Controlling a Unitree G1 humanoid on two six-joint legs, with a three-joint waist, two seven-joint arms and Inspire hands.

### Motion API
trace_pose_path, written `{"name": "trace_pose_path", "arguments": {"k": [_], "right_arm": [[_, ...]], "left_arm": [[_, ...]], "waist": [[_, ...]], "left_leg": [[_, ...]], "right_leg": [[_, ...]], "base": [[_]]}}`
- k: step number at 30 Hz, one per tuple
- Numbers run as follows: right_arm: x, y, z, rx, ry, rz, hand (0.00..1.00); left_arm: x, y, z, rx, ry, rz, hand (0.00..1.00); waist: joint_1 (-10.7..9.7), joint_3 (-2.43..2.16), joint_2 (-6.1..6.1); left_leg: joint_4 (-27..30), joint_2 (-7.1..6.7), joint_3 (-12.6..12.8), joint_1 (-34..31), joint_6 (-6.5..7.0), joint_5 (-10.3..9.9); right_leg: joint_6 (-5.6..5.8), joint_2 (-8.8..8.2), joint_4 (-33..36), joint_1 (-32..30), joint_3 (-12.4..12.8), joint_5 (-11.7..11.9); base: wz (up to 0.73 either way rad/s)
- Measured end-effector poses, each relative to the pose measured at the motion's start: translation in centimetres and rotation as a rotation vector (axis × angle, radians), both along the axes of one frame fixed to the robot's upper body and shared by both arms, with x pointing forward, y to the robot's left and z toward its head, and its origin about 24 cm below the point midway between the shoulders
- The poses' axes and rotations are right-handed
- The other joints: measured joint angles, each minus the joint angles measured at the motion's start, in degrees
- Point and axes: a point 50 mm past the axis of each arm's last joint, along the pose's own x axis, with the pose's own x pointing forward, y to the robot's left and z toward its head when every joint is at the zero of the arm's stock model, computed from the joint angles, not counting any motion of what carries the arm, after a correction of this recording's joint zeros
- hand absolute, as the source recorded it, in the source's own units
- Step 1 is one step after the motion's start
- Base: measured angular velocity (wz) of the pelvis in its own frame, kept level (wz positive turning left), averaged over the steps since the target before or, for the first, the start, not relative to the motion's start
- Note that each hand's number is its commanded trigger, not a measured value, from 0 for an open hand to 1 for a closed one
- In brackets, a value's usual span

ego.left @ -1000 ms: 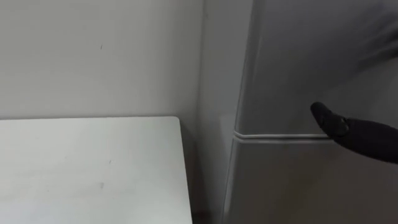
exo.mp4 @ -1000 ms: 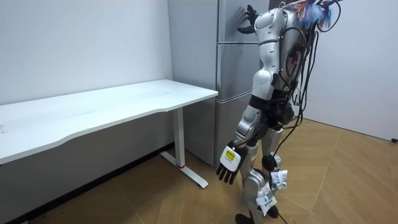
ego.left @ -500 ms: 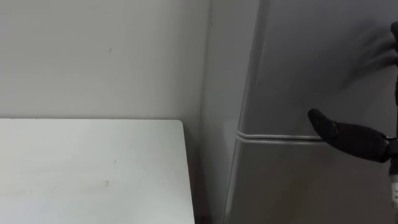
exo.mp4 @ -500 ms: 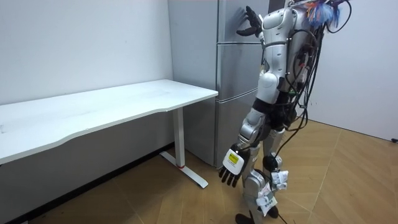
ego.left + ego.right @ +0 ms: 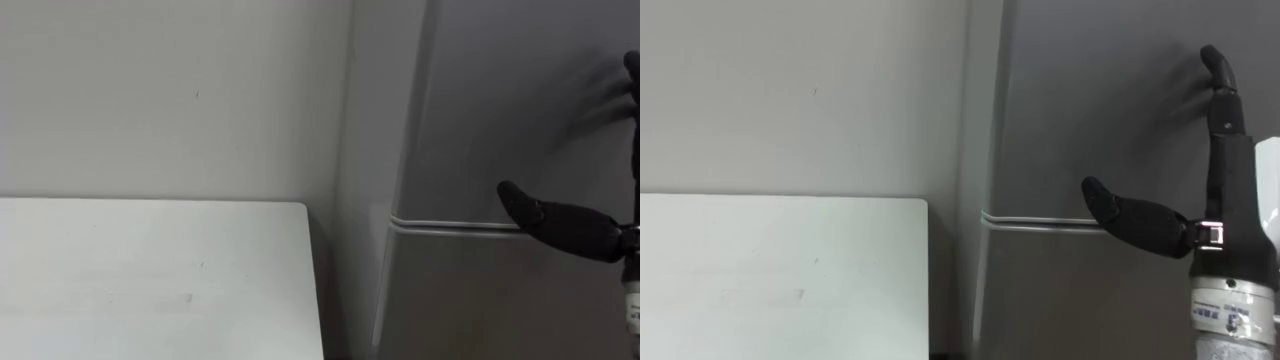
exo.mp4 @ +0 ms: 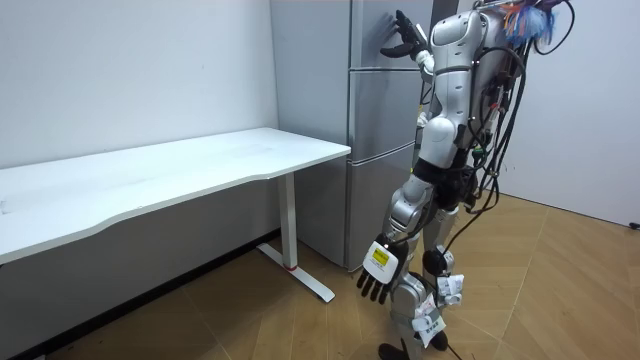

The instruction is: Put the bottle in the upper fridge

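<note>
My right robot hand (image 5: 1230,220) is spread open in front of the upper door (image 5: 500,100) of the one grey fridge (image 6: 380,120). My left robot hand (image 6: 378,275) hangs loose by my leg. One white tabletop (image 5: 150,280) stands beside the fridge. I cannot tell where the bottle is.

The fridge (image 6: 375,120) was a plain, dull grey, with a thin paler line across it between its doors. The surface (image 6: 180,175) beside it was white, and so were its legs. The wall (image 6: 130,70) was off-white. The floor (image 6: 560,290) was light brown wood laid in a herringbone pattern. The right hand (image 5: 1230,200) and left hand (image 6: 378,280) were black.
</note>
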Motion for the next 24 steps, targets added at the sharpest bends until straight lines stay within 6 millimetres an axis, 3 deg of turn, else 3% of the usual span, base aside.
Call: {"name": "trace_pose_path", "arguments": {"k": [7, 16, 24], "right_arm": [[0.0, -0.1, -0.1, -0.002, 0.008, -0.001, 0.00], [-0.2, -0.8, 0.0, -0.014, 0.015, -0.017, 0.00], [-2.0, -4.3, -1.3, 0.095, 0.059, -0.179, 0.00]], "left_arm": [[0.4, 0.1, 0.2, 0.006, -0.024, -0.004, 0.00], [0.3, 0.5, 0.4, 0.023, -0.051, 0.014, 0.00], [-0.1, 1.2, 0.7, 0.049, -0.065, 0.062, 0.00]], "waist": [[-0.73, -0.29, -0.05], [-2.34, -0.19, -0.34], [-2.68, -0.20, -1.08]], "left_leg": [[0.03, -0.17, -0.63, 0.12, 0.07, 0.04], [-0.05, -0.23, -0.72, 0.15, 0.09, 0.02], [-0.64, -0.43, -1.01, -0.04, 0.09, 0.02]], "right_leg": [[0.11, -0.16, -0.08, 0.78, -0.66, -0.06], [0.23, -0.16, -0.22, 0.88, -0.33, -0.14], [0.56, -0.15, -0.30, 0.67, -0.58, -0.36]], "base": [[0.04], [0.02], [0.02]]}}
